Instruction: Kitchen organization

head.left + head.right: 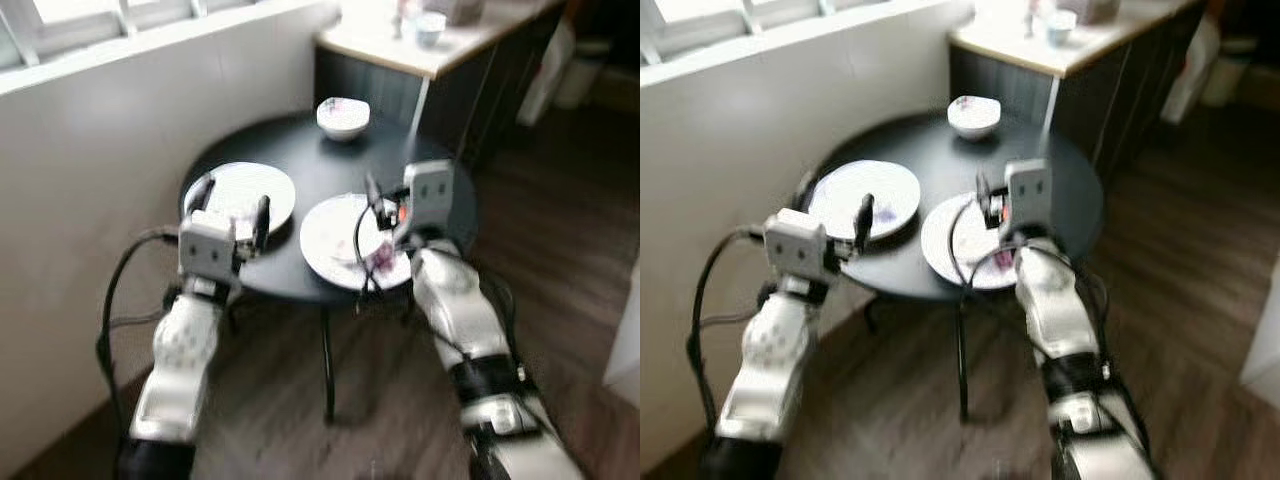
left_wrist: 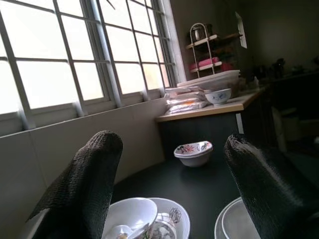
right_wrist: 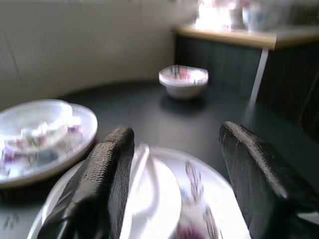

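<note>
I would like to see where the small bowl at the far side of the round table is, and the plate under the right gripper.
small bowl (image 1: 343,117), left eye view, on its white outer wall.
plate (image 1: 322,240), left eye view, on its bare left part.
right gripper (image 3: 172,186), right wrist view, midway between its fingertips.

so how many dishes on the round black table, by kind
plates: 2, the left plate and the right plate
bowls: 3, the patterned bowl at the far edge and a white bowl sitting on each plate
total: 5
</note>
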Controlling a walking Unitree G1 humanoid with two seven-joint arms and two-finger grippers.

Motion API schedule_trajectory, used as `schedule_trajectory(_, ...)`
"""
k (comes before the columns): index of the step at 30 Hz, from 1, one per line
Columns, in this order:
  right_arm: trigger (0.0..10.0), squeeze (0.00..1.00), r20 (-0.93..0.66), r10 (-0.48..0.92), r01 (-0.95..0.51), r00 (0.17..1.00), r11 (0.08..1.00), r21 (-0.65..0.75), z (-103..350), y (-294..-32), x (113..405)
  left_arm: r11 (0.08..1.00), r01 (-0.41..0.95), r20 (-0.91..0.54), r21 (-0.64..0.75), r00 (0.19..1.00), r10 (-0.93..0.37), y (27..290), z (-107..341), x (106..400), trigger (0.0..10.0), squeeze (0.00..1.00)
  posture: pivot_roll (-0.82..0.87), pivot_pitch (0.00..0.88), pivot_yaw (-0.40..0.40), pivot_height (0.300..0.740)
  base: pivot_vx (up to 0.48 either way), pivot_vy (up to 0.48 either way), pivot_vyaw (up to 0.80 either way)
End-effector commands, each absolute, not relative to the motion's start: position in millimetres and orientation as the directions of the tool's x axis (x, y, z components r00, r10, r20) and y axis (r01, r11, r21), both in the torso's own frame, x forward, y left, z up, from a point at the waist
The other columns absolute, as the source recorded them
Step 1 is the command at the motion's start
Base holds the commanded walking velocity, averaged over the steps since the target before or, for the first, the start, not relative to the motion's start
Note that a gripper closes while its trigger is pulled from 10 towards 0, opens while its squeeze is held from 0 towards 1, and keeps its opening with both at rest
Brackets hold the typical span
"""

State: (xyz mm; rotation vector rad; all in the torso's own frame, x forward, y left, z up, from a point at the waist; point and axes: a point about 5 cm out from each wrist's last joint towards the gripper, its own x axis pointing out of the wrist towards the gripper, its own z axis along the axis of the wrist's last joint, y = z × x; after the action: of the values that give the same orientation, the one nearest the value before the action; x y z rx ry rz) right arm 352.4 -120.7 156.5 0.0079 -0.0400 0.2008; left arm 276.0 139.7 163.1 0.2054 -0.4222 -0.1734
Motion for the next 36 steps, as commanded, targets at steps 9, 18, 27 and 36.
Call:
schedule_trajectory(9, 10.0, 0.0, -0.131, 0.201, -0.186, 0.971, 0.976, 0.116, 149, -136, 377, 0.962, 0.107, 0.372, 0.252, 0.907, -0.198, 145, 162, 278, 10.0, 0.0, 0.01, 0.0, -0.035, 0.74, 0.0, 0.0, 0.0)
schedule_trajectory(18, 10.0, 0.0, 0.016, 0.266, -0.266, 0.964, 0.964, 0.004, 167, -116, 372, 0.969, 0.104, 0.371, 0.226, 0.91, -0.184, 147, 162, 277, 10.0, 0.0, 0.01, 0.0, -0.035, 0.74, 0.0, 0.0, 0.0)
schedule_trajectory(27, 10.0, 0.0, 0.097, 0.327, -0.316, 0.94, 0.942, -0.117, 164, -106, 355, 0.966, 0.114, 0.356, 0.232, 0.914, -0.194, 145, 159, 278, 10.0, 0.0, 0.0, 0.0, -0.031, 0.74, 0.0, 0.297, 0.0)
schedule_trajectory(36, 10.0, 0.0, 0.125, 0.337, -0.319, 0.933, 0.936, -0.146, 162, -101, 348, 0.963, 0.109, 0.362, 0.248, 0.911, -0.196, 146, 159, 277, 10.0, 0.0, 0.01, 0.0, -0.029, 0.74, 0.0, 0.201, 0.0)
